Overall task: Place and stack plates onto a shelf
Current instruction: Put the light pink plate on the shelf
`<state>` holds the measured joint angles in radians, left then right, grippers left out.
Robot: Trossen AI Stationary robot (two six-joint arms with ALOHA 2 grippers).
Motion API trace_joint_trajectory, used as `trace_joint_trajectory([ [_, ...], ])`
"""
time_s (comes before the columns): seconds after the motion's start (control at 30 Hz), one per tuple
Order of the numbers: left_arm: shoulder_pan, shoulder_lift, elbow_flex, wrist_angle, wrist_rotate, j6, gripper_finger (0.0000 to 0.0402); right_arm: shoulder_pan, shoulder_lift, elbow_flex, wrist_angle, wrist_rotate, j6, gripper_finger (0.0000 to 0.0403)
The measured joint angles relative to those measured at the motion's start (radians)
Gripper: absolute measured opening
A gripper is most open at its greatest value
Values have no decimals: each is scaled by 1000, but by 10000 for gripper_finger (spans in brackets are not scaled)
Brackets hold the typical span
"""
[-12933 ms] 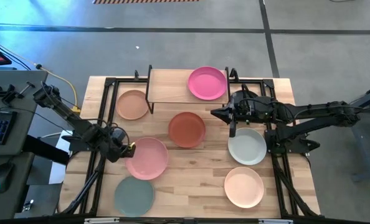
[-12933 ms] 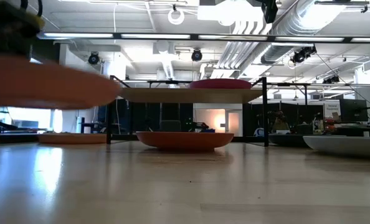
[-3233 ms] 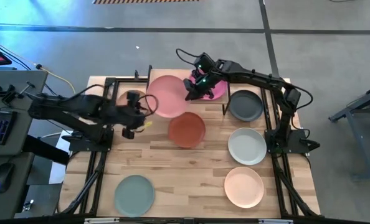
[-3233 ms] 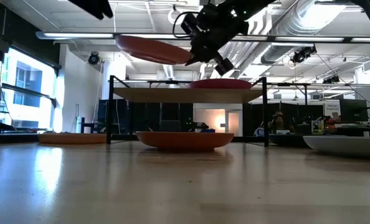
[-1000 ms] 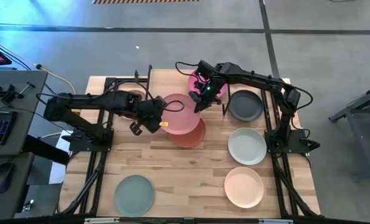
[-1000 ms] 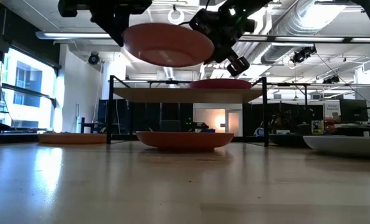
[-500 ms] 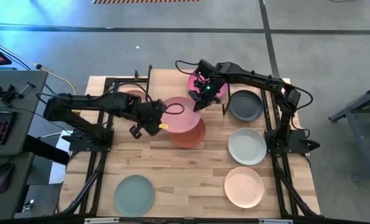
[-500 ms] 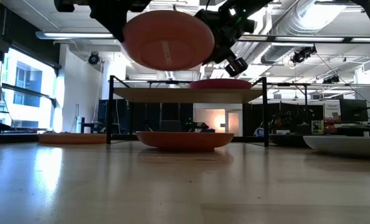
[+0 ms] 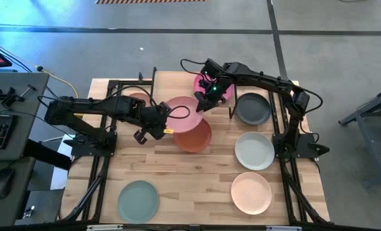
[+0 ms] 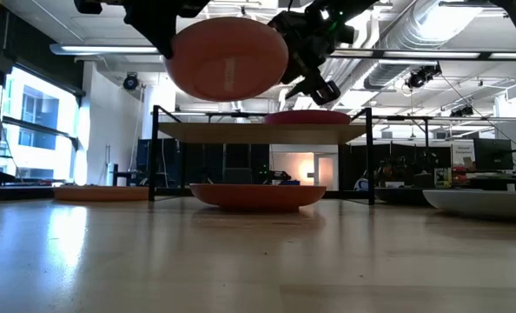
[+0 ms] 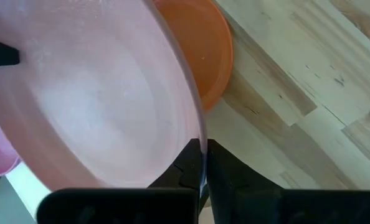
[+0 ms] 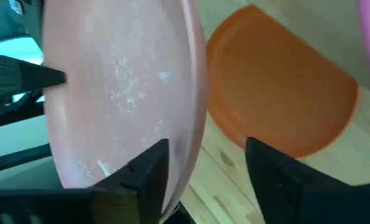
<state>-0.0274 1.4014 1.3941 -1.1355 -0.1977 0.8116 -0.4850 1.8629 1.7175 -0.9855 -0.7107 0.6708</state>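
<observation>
light pink plate [image 9: 185,114] tilted, aloft

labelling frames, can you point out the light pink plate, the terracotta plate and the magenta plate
light pink plate [image 9: 185,113]: high view, middle of its face, held in the air.
terracotta plate [image 9: 200,139]: high view, visible part lying on the table.
magenta plate [image 9: 226,92]: high view, visible right rim, on the shelf.
</observation>
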Motion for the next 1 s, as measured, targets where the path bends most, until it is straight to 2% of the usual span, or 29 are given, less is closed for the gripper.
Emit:
trace_joint_trajectory([
  [0.2, 0, 0, 0, 2, -36, -16, 1, -24, 0, 51, -8, 5, -25, 228],
  [0.83, -1, -17, 2, -12, -87, -52, 1, -90, -13, 90, -93, 15, -126, 229],
  [1.0, 3, -63, 16, -28, -183, -104, 0, -98, -95, 90, -107, 71, -182, 229],
])
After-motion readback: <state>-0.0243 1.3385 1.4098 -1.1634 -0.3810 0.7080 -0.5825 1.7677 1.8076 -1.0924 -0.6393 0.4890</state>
